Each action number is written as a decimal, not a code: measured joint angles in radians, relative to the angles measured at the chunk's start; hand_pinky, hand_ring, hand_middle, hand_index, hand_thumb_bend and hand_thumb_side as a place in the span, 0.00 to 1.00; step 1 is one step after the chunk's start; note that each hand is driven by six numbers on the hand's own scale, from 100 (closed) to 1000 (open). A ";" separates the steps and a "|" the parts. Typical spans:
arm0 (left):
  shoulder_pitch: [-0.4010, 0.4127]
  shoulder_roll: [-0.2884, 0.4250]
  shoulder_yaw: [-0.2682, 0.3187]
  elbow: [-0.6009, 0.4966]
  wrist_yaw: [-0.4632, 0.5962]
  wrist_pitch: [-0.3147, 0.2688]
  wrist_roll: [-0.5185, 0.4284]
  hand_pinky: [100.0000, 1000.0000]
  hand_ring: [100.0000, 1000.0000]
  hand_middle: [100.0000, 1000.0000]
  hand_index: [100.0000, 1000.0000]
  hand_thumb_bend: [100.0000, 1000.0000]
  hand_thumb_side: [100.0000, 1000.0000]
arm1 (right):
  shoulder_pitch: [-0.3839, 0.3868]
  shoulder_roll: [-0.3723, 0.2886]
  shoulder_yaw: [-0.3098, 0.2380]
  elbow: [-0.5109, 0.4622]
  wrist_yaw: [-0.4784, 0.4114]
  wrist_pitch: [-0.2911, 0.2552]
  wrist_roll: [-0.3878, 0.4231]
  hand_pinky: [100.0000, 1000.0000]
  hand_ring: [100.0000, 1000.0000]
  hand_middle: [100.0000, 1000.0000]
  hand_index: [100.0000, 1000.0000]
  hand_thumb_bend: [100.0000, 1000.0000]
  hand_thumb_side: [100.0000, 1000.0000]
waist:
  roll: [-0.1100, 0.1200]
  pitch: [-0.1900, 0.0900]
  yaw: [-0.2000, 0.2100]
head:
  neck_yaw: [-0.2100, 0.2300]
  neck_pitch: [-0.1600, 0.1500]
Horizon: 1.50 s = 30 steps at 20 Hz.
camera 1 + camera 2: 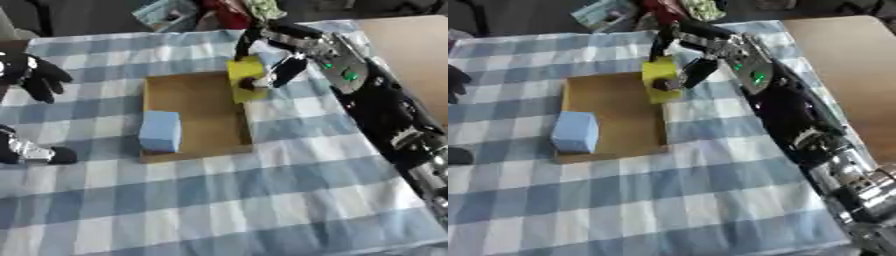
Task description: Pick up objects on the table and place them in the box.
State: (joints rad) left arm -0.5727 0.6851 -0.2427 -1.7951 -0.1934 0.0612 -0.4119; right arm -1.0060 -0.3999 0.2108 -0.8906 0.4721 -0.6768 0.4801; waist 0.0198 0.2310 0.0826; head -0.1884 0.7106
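A table is covered with a blue and white checked cloth (pixel 262 200). A flat brown box (pixel 197 102) lies on the cloth, a bit left of the middle.

The right arm (pixel 798 120) comes in from the lower right and reaches up across the cloth. It is black with silver parts and has small green lights near the wrist. The right hand (pixel 276 62) is at the far right corner of the box. Its fingers and thumb are curled around a yellow block (pixel 245 77) and pinch it from both sides. The yellow block is over the right wall of the box, near the far corner. I cannot tell if it touches the box or hangs just above it.

A light blue block (pixel 161 131) stands inside the box. It is in the near left corner, right against the left wall.

The left hand (pixel 31 74) shows at the left edge, well apart from the box. It is black, and its fingers reach out toward the box, relaxed. It holds nothing. Another black and silver part of the left arm (pixel 31 152) shows lower down at the left edge.

Some things lie past the far edge of the table, but I cannot make out what they are.
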 measured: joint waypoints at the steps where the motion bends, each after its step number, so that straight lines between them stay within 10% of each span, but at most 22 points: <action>1: 0.000 0.000 0.000 0.000 0.000 0.000 0.001 0.56 0.51 0.52 0.72 0.84 0.19 | 0.000 0.011 0.000 0.008 0.004 0.002 0.002 0.73 0.74 0.46 0.62 0.29 0.36 | 0.001 0.000 0.000 | 0.000 0.000; 12: 0.000 0.000 0.000 0.000 0.004 -0.001 0.006 0.56 0.51 0.52 0.72 0.83 0.19 | 0.013 0.088 0.005 0.046 0.051 0.009 0.009 0.72 0.75 0.49 0.66 0.36 0.43 | 0.006 0.000 -0.009 | 0.000 0.000; 22: 0.011 0.000 0.006 0.000 0.008 0.001 0.009 0.56 0.51 0.52 0.72 0.84 0.19 | 0.041 0.107 0.012 0.040 0.051 0.020 0.020 0.76 0.81 0.75 0.82 0.49 0.52 | 0.017 -0.003 -0.036 | 0.006 0.000; 30: 0.029 0.000 0.016 0.001 0.010 0.003 0.023 0.55 0.51 0.52 0.72 0.84 0.19 | 0.056 0.040 0.025 -0.094 -0.086 0.032 0.032 0.76 0.82 0.76 0.82 0.41 0.47 | 0.015 -0.011 -0.055 | 0.020 0.000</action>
State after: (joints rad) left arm -0.5432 0.6848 -0.2266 -1.7945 -0.1833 0.0638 -0.3892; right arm -0.9501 -0.3600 0.2361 -0.9850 0.3858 -0.6448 0.5123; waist 0.0350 0.2196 0.0272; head -0.1679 0.7105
